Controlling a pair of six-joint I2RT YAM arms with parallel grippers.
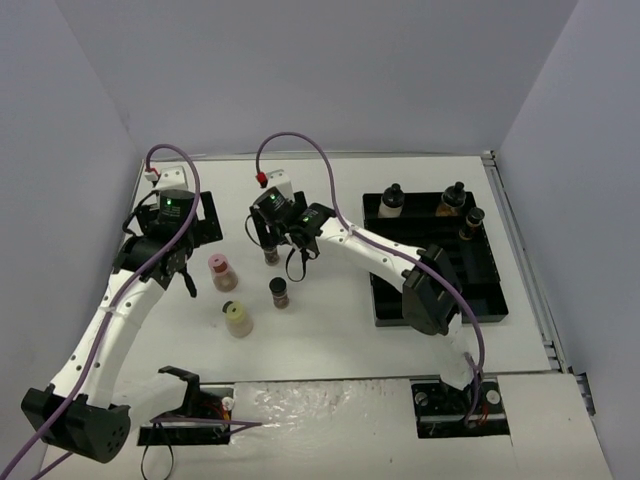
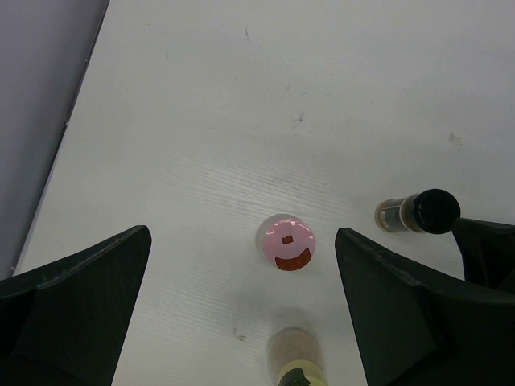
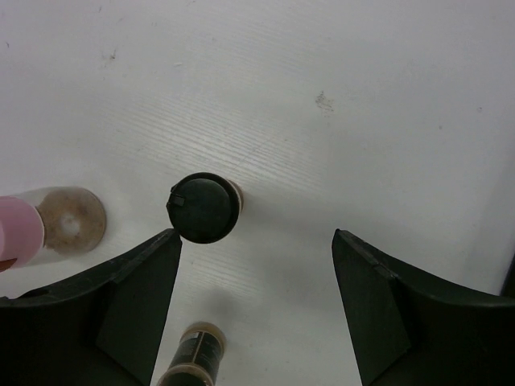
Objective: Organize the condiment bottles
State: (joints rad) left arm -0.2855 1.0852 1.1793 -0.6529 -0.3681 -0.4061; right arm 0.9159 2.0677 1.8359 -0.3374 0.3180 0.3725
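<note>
From above I count seven condiment bottles (image 1: 279,292) and one black slotted tray (image 1: 490,282). Three black-capped jars (image 1: 452,200) stand along the tray's far side, at the right of the table (image 1: 340,345). Four stand loose on the left half: the pink-capped jar (image 1: 222,272), the yellow-capped jar (image 1: 238,318), and two more with black caps. The nearer black cap sits between the pink jar and my right arm. The farther one is under my right claw (image 1: 270,237). My left claw (image 1: 177,276) hangs just left of the pink jar, close to the left wall. Bare table lies between the loose jars and the tray, though my right arm stretches across it.

Through my left wrist I see three jars. The pink-capped jar (image 2: 286,241) stands upright ahead of my left claw (image 2: 241,235), whose jaws are spread as wide as they go and hold nothing. A black-capped jar (image 2: 418,213) is off to the right, and a pale one is cut by the lower edge. The wall runs close on the left.

Through my right wrist I again count three. One black-capped jar (image 3: 205,207) stands beyond the fingertips of my right claw (image 3: 256,233), nearer to one finger (image 3: 121,305) than to the other. The claw is about three-quarters open and grips nothing. The pink cap (image 3: 16,233) shows at the left edge, and another black cap at the bottom.
</note>
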